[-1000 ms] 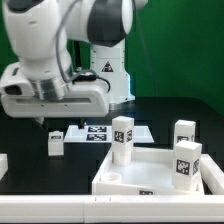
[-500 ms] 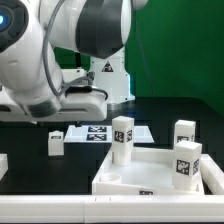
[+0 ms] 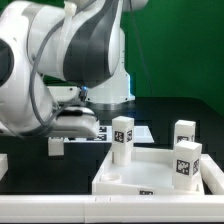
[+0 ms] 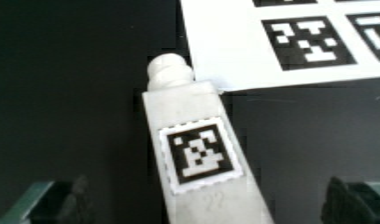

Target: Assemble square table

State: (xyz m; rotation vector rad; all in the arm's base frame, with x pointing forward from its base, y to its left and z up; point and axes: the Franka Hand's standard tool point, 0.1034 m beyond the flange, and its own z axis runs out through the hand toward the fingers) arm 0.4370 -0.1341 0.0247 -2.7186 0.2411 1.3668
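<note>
The white square tabletop [image 3: 140,178] lies at the front on the exterior view's right. Three tagged white legs stand on it: one [image 3: 123,138] at its back-left corner, one [image 3: 183,132] at the back right and one [image 3: 186,161] in front of that. A fourth leg [image 3: 55,146] lies loose on the black table under my hand. In the wrist view this leg [image 4: 196,140] shows its tag, and its rounded tip touches a corner of the marker board [image 4: 293,40]. My gripper [image 4: 205,202] is open, with one dark fingertip [image 4: 50,200] on each side of the leg and apart from it.
The marker board [image 3: 98,131] lies flat behind the loose leg. My arm [image 3: 60,70] fills the exterior view's left half and hides the table there. A white piece [image 3: 3,165] shows at the exterior view's left edge. The robot base [image 3: 112,85] stands at the back.
My arm has swung down and toward the exterior view's left, bringing the hand over the loose leg. The jaws have stayed open. No part has moved.
</note>
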